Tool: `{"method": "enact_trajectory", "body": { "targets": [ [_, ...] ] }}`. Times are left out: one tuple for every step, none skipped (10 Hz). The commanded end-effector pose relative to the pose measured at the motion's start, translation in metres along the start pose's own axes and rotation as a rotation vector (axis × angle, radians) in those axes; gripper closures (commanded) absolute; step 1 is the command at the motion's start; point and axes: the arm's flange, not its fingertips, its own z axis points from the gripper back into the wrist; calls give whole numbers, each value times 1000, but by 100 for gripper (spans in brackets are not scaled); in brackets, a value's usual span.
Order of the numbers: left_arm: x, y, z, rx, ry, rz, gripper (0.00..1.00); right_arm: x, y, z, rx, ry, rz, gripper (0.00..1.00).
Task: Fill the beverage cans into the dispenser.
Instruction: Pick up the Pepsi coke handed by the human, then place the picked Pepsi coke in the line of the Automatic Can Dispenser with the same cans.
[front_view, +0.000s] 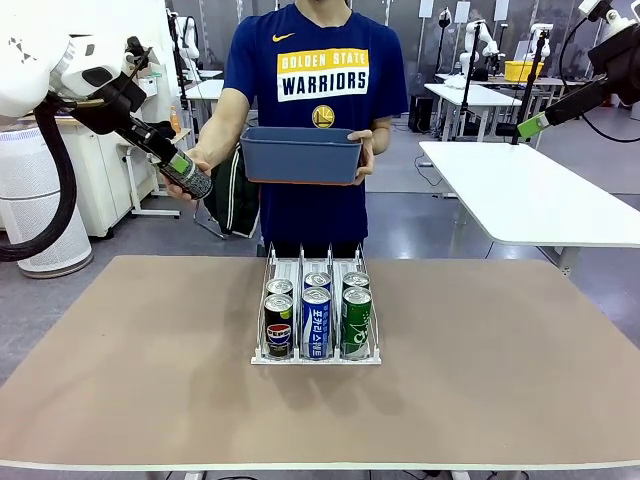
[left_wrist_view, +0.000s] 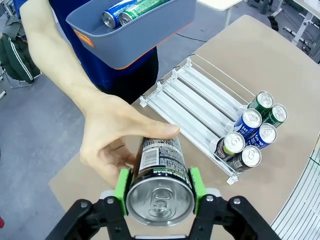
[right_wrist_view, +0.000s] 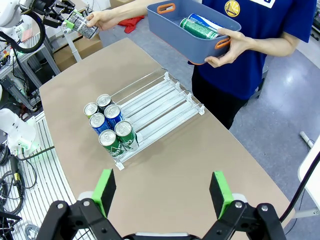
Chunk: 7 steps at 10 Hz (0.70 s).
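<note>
Left pincer (left_wrist_view: 159, 186): clenched on a slim black drink can with a silver top (left_wrist_view: 159, 156). Both green pads sit against the can's sides, just below its top rim. The person's hand (left_wrist_view: 112, 142) also grips the can's far end, thumb across the label. In the front view the left pincer (front_view: 178, 163) is raised beyond the far left corner of the brown desk (front_view: 480, 350), with the can tilted.

Right pincer (right_wrist_view: 162, 181): released, jaws wide apart, nothing between them, high above the desk.

White wire three-lane dispenser (front_view: 300, 262): placed at mid-desk, lanes running from the person's side to the robot's side. Six cans stand upright at its robot-side end, two per lane:
- left lane: dark cans (front_view: 279, 325)
- middle lane: blue-and-white cans (front_view: 316, 322)
- right lane: green cans (front_view: 356, 322)

Blue-grey plastic bin with orange grips (front_view: 300, 160): held at chest height by the person's other hand (right_wrist_view: 225, 50), past the far desk edge. A green can (right_wrist_view: 197, 29) and a blue-and-white can (right_wrist_view: 210, 22) lie inside it.
</note>
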Motion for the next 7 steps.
{"method": "enact_trajectory", "body": {
  "targets": [
    [-3,-6,1,-1,10,22,62,-1,-2,-2,27,-16,16,0],
    [-1,-2,-1,-6,1,22,80,-1,-2,-2,27,-16,16,0],
    [0,0,0,-1,0,2,80,-1,-2,-2,27,-16,16,0],
    [0,0,0,-1,0,2,80,-1,-2,-2,27,-16,16,0],
    [0,0,0,-1,0,2,80,-1,-2,-2,27,-16,16,0],
    [0,0,0,-1,0,2,80,-1,-2,-2,27,-16,16,0],
    [0,0,0,-1,0,2,80,-1,-2,-2,27,-16,16,0]
  ]
}}
